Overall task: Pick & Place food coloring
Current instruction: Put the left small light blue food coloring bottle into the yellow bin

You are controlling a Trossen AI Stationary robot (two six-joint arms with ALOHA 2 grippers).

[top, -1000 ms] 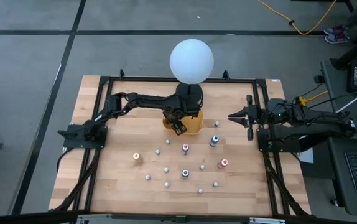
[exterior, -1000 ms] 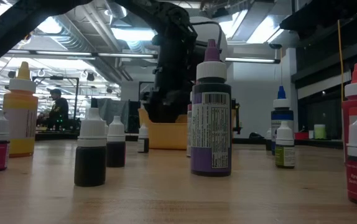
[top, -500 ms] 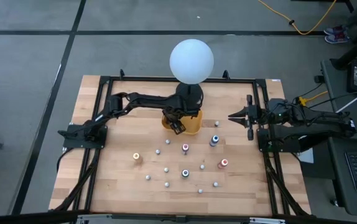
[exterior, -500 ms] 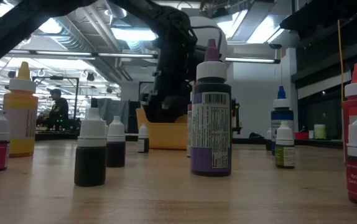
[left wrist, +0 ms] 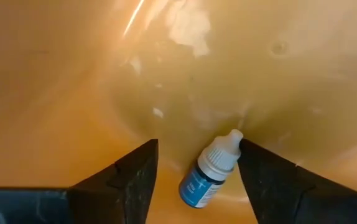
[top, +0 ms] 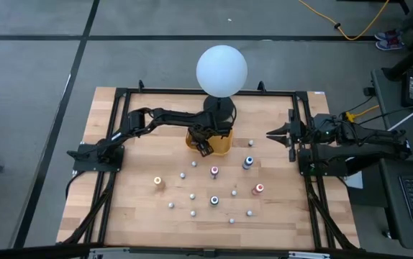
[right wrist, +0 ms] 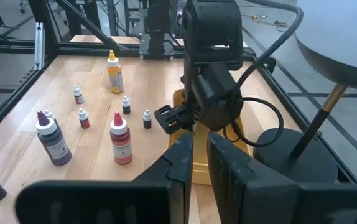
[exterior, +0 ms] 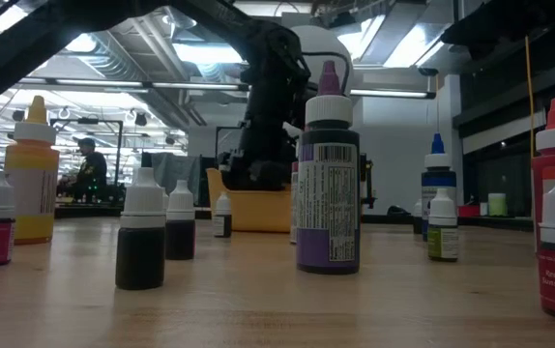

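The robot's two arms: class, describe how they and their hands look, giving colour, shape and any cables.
Both arms, left and right, are black, jointed, slim segments on black bases bolted to a black frame. The left hand has two flat, dark wedge-shaped fingers. The right hand has matching dark, blocky fingers. Black cables loop beside the left arm's wrist.

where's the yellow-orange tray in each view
High view: the yellow-orange tray lies mid-table, just in front of the white globe, under the left gripper.
Low view: tray in the middle distance, behind the bottles, arm hanging over it.
Left wrist view: tray's inside fills the picture, a blue-labelled bottle lying in it.
Right wrist view: tray edge under the left gripper.
Shared landmark: the left gripper.
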